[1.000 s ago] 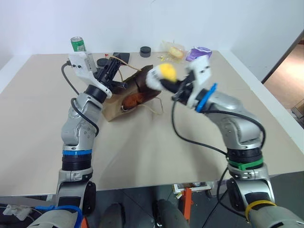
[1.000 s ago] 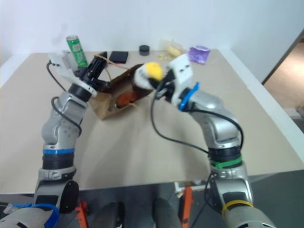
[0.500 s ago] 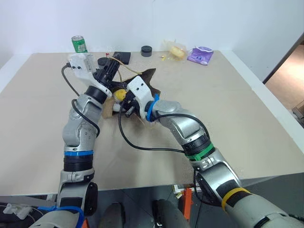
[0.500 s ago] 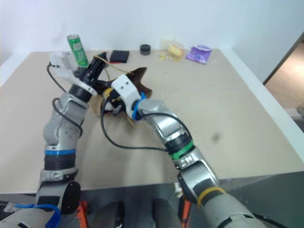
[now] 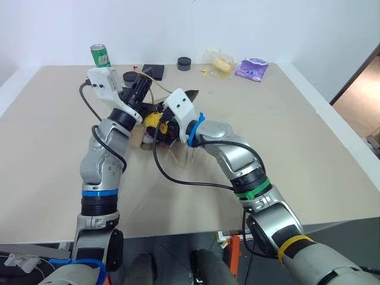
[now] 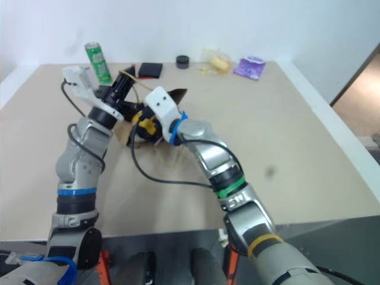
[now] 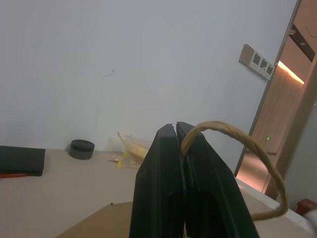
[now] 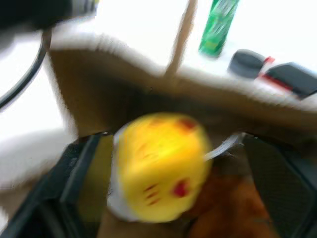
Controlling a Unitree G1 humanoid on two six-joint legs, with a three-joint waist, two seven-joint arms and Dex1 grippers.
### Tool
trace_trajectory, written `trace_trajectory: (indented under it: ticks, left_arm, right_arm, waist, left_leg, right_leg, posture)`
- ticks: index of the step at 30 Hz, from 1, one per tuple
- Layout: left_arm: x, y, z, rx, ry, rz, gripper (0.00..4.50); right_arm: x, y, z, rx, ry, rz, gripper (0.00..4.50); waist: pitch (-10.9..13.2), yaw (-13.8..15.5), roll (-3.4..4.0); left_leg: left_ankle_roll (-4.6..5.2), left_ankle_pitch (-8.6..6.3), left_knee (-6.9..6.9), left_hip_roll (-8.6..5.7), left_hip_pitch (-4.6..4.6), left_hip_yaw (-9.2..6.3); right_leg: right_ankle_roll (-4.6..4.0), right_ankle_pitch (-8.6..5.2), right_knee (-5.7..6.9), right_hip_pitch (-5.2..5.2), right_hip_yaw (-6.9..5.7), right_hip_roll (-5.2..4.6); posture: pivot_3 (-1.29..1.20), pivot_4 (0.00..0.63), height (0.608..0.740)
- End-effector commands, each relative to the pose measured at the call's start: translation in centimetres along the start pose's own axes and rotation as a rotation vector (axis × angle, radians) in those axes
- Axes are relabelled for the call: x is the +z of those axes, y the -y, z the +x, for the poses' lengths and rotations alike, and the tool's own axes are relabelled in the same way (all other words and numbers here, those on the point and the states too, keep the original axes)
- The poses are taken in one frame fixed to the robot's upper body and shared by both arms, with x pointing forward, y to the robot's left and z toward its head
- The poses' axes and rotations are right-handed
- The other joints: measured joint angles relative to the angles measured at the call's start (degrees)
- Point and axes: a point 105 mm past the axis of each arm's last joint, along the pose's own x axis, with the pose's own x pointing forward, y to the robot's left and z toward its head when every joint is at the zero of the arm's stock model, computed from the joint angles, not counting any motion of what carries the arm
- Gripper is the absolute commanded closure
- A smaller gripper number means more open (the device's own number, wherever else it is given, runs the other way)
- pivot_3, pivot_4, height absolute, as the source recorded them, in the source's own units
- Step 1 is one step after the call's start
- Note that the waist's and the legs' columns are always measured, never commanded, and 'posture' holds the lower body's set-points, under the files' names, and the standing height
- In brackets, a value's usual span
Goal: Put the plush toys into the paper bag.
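Releasing yellow egg toy (image 8: 158, 173) at bag (image 5: 138, 138) mouth; right gripper (image 5: 159, 127) jaws spread wide either side, grip gone. Orange toy (image 8: 223, 208) already inside bag. Left gripper (image 7: 181, 148) pinched tight on cord handle (image 7: 237, 144). Toys soft, light, squashable: grasp across middle. Bag paper thin, floppy.
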Motion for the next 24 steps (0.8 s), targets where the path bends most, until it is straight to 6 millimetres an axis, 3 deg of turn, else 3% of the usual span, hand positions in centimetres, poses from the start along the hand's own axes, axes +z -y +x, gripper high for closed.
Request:
trace_trajectory:
  ticks: [1, 4, 6, 10, 15, 24]
  left_arm:
    - [1.0, 0.5, 0.4, -0.026, 0.03, 0.004, 4.5]
    - [0.9, 0.5, 0.5, -0.025, 0.027, -0.002, 4.5]
    - [1.0, 0.4, 0.6, -0.025, 0.027, -0.003, 4.5]
    - [1.0, 0.3, 0.6, -0.025, 0.023, -0.005, 4.5]
    - [1.0, 0.3, 0.7, -0.026, 0.02, -0.007, 4.5]
    - [1.1, 0.3, 0.7, -0.027, 0.018, -0.008, 4.5]
  right_arm:
    - [3.2, 1.0, -3.4, -0.025, 0.133, -0.044, 0.06]
    - [3.0, -0.3, -6.2, 0.045, 0.168, -0.089, 0.06]
    - [1.7, -1.9, -7.9, 0.111, 0.149, -0.157, 0.06]
    - [-4.1, -3.9, -10.2, 0.158, -0.01, -0.372, 0.06]
    - [-7.3, -3.2, -10.7, 0.098, -0.046, -0.68, 0.06]
    - [-11.4, -5.2, -9.2, 0.141, -0.067, -0.733, 0.06]
  waist:
    - [0.0, 0.1, 0.0]
    - [0.0, 0.1, -0.01]
    - [0.0, 0.1, -0.01]
    - [0.0, 0.1, -0.01]
    - [0.0, -0.2, -0.06]
    - [0.0, -0.1, -0.15]
  left_leg:
    - [0.0, 0.0, 0.0, 0.0, 0.0, 0.0]
    - [-0.01, 0.0, 0.0, 0.0, 0.01, -0.02]
    - [-0.02, -0.01, 0.0, -0.01, 0.01, -0.04]
    - [-0.05, -0.03, -0.01, -0.06, 0.02, -0.05]
    - [-0.08, 0.0, 0.01, -0.08, 0.28, 0.06]
    - [-0.15, 0.03, 0.02, -0.11, 0.34, 0.07]
  right_leg:
    - [0.0, 0.0, 0.0, 0.0, 0.0, 0.0]
    - [0.0, -0.01, 0.0, 0.0, -0.01, 0.0]
    - [0.0, -0.05, 0.0, 0.01, -0.03, 0.0]
    - [0.0, -0.11, -0.02, 0.03, -0.03, -0.04]
    - [-0.18, -0.11, -0.01, 0.1, 0.16, 0.04]
    - [-0.06, -0.05, 0.0, 0.2, 0.31, 0.07]
  posture:
    - [0.0, 0.15, 0.74]
    - [0.0, 0.15, 0.74]
    - [0.0, 0.15, 0.74]
    - [0.0, 0.15, 0.74]
    - [0.0, 0.15, 0.74]
    - [0.0, 0.15, 0.74]
